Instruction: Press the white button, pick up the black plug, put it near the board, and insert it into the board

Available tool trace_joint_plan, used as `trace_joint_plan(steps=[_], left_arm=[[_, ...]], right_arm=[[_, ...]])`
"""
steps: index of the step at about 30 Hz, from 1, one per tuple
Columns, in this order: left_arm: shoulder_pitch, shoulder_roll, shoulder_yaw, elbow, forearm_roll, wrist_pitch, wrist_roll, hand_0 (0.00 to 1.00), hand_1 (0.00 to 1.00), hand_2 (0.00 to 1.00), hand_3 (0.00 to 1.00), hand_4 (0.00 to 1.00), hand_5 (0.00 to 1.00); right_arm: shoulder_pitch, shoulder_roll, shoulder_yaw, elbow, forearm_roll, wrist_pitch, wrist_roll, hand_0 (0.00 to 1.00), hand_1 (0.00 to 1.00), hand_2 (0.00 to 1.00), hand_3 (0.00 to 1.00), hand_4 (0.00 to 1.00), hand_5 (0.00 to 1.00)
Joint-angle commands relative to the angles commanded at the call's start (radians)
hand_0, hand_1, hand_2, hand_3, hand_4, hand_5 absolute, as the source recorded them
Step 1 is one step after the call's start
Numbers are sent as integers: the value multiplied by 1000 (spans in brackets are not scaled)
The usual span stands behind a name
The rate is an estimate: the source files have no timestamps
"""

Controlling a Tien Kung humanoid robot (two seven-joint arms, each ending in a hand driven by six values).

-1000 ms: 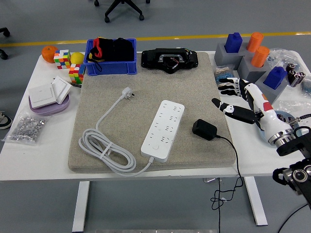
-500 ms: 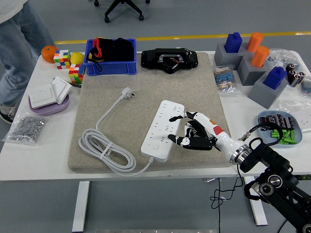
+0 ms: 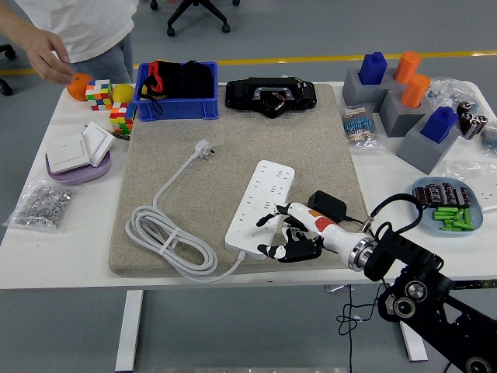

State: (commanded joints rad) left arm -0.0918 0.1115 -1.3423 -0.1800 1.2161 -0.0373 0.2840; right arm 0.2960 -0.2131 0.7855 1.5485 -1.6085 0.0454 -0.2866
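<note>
A white power strip (image 3: 260,207) lies on the grey felt mat (image 3: 241,148), its round white button (image 3: 247,231) near the front end. My right hand (image 3: 281,231) hovers at the strip's front right corner with fingers spread, holding nothing; its fingertips (image 3: 264,220) reach over the strip's edge close to the button. The black plug (image 3: 327,206) rests on the mat just behind my wrist, its black cable running off the table's front edge. The strip's own white cord (image 3: 167,241) lies coiled at the left. My left arm is out of sight.
A person at the far left reaches a hand (image 3: 51,59) toward an orange (image 3: 78,85) beside puzzle cubes (image 3: 99,95). A blue bin (image 3: 177,91) and a black device (image 3: 270,95) stand at the back. Grey blocks with coloured pegs (image 3: 404,97) and a battery dish (image 3: 448,203) sit right.
My right hand swung in from the table's right side and moved left and nearer across the black plug to the strip's front end. A person came into view at the far left.
</note>
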Motion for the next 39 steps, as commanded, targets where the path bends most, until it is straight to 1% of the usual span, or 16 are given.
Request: trace_joint_plan(steps=[8, 14, 17, 18, 23, 24, 28, 39], left_arm=[[-7, 5, 4, 0, 0, 0, 1, 707, 665, 586, 679, 661, 268], [-6, 7, 5, 0, 4, -1, 3, 707, 665, 586, 679, 661, 269], [-5, 6, 6, 0, 5, -1, 3, 707, 665, 586, 679, 661, 269], [-5, 6, 4, 0, 7, -1, 4, 706, 665, 586, 679, 661, 268], [-5, 5, 10, 0, 4, -2, 2, 706, 665, 586, 679, 661, 268], [-5, 5, 10, 0, 4, -2, 2, 706, 666, 584, 679, 661, 269], [-2, 3, 9, 0, 5, -2, 2, 706, 666, 584, 679, 661, 269], [1, 2, 0, 0, 11, -1, 5, 706, 664, 586, 679, 661, 269]], right_arm=[[25, 11, -45, -29, -5, -12, 5, 2, 2, 105, 637, 462, 99], [38, 24, -71, -45, -6, -22, 14, 2, 2, 106, 634, 456, 102], [51, 35, -85, -65, -1, -24, 18, 2, 2, 106, 634, 456, 102], [57, 41, -88, -75, -2, -24, 18, 2, 2, 106, 634, 432, 95], [81, 69, -95, -107, -3, -30, 26, 2, 2, 106, 634, 432, 95], [86, 74, -96, -112, -4, -32, 29, 2, 2, 104, 625, 369, 54], [96, 84, -99, -127, -16, -35, 31, 2, 2, 104, 625, 369, 54], [106, 84, -112, -154, -71, -41, 36, 2, 2, 102, 621, 369, 51]])
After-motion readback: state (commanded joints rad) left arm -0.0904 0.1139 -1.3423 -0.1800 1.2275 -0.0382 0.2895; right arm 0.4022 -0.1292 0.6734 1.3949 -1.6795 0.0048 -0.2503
